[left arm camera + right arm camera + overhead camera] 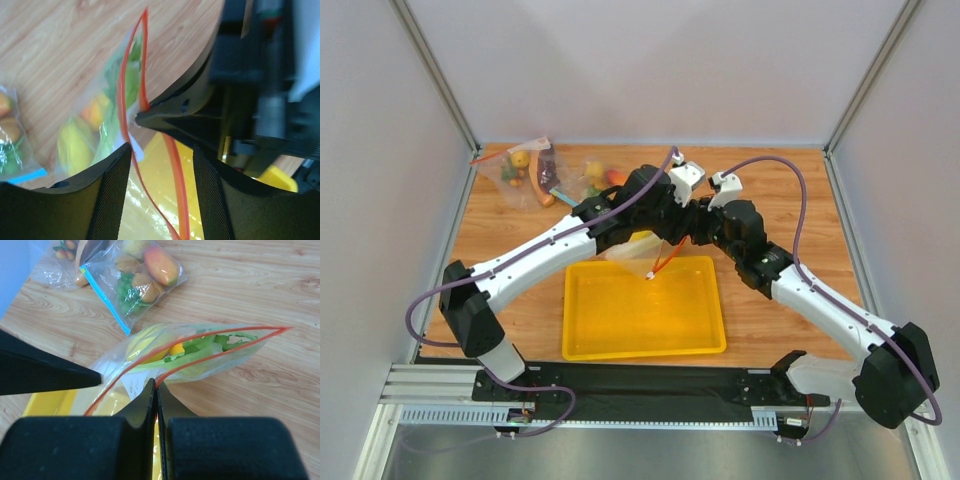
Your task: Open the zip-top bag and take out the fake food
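Three clear bags in all, counted from the left: at the far left corner of the tabletop (750,335) lies a small bag with a purple eggplant (520,172); just to its right lies a second bag with a blue zip strip (142,282); the third, the zip-top bag (220,357), is up off the wood in the middle, over the far edge of the one yellow tray (620,310).

Two arms meet at that bag. The left tool (161,150) is released, its two fingers standing apart with the red-orange zip strip (235,330) running through the gap between them; one finger looks to brush the plastic, but nothing is pinched. The right tool (156,385) is clenched on the bag's near lip, right at the strip, so the bag hangs from it alone.

The mouth gapes, the two sides of the strip spread apart. Inside are three pieces of fake food: one yellow oval fruit (145,347) on the left, one orange oval fruit (176,348) beside it, and one long pale-green stalk (200,347) reaching to the right corner; all three sit within the bag.
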Motion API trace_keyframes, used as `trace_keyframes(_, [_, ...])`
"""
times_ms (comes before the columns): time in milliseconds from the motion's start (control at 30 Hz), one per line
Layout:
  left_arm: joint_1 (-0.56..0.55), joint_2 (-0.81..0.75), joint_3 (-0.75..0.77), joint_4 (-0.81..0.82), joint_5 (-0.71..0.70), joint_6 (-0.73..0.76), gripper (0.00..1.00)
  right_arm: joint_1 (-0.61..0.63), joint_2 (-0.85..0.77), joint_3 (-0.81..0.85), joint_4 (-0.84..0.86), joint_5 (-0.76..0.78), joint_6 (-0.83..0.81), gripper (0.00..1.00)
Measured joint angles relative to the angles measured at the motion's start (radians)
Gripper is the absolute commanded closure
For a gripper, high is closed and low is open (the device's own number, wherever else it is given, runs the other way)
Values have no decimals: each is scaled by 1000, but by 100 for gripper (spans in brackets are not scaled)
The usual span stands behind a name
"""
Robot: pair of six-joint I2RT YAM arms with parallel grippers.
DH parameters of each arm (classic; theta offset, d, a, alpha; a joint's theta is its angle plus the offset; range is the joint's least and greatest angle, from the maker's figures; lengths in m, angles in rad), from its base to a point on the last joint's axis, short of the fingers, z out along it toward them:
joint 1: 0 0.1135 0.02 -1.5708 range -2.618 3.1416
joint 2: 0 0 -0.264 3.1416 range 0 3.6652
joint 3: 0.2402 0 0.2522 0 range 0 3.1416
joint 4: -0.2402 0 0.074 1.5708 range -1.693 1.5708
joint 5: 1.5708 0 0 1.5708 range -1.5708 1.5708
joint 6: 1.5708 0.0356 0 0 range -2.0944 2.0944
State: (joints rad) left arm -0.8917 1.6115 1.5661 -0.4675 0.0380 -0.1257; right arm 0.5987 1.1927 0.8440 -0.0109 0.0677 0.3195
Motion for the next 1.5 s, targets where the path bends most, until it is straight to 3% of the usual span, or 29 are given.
trace_keyframes(333, [-27,45,-2,-84,-241,23,40,0,-6,0,0,-9,3,100])
trace_keyframes(667, [-27,61,-3,-99,-296,43,39,0,-20,0,0,-17,5,100])
trace_keyframes(700, [-27,65,-3,-99,-293,43,41,0,-21,0,0,-17,5,100])
trace_keyframes(767, [-27,75,-2,-98,-287,45,60,0,-23,0,0,-17,5,100])
trace_keyframes(800, [-27,83,0,-99,-283,49,73,0,-23,0,0,-17,5,100])
trace_keyframes(833, [-27,96,9,-103,-279,56,100,0,-23,0,0,-18,5,100])
trace_keyframes(1000, [-4,163,59,-135,-220,81,100,-5,-17,12,-24,-18,0,100])
trace_keyframes(1133, [88,165,66,-145,-183,78,100,-23,41,91,-66,-34,-8,100])
trace_keyframes(1333, [266,142,119,-159,-180,64,100,-70,172,309,-151,-89,-38,100])
trace_keyframes(1500, [292,70,159,-157,-179,40,100,-126,249,491,-213,-112,-68,100])
